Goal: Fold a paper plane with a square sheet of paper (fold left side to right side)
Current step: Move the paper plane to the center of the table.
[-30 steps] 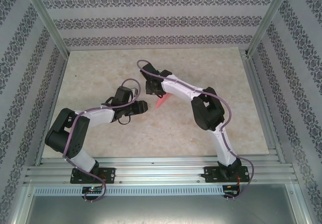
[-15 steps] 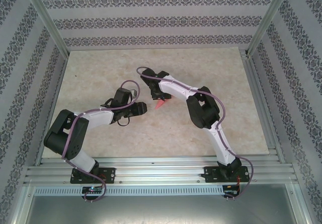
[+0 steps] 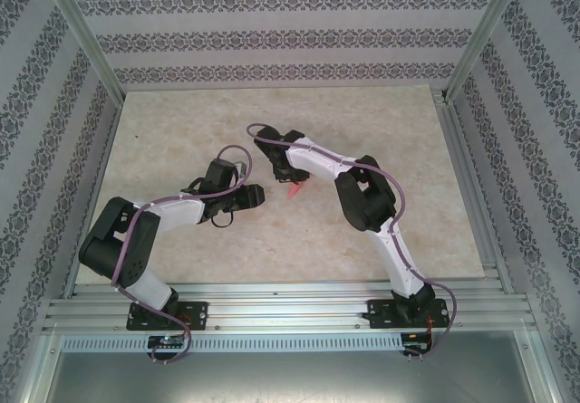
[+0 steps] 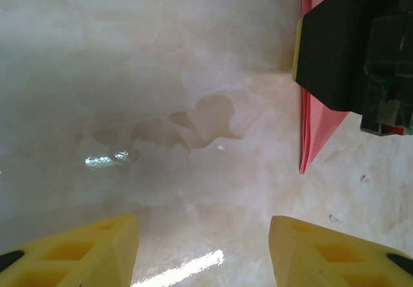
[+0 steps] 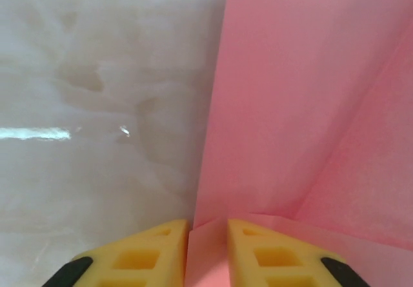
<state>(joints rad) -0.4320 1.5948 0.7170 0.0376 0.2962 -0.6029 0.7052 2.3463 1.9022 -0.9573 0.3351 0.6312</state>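
Observation:
The paper plane (image 3: pixel 294 191) is a salmon-pink folded sheet lying mid-table, its pointed tip poking out from under the right arm. In the left wrist view it is a slim pink point (image 4: pixel 315 129) with the right gripper's black body (image 4: pixel 335 55) on top of it. My right gripper (image 5: pixel 208 226) has its yellow fingers (image 5: pixel 139 248) close together on a raised flap of the pink paper (image 5: pixel 310 106). My left gripper (image 4: pixel 203 235) stands open over bare table just left of the tip, holding nothing; from above it (image 3: pixel 258 195) is a short way from the paper.
The marble-patterned table top (image 3: pixel 181 131) is ringed by patterned walls and aluminium posts (image 3: pixel 86 36). A metal rail (image 3: pixel 290 308) runs along the near edge by the arm bases. Both arms lean in over the middle.
The right gripper came down and a little nearer onto the paper, and its jaws closed from wide to a narrow pinch on a flap. The left arm barely moved.

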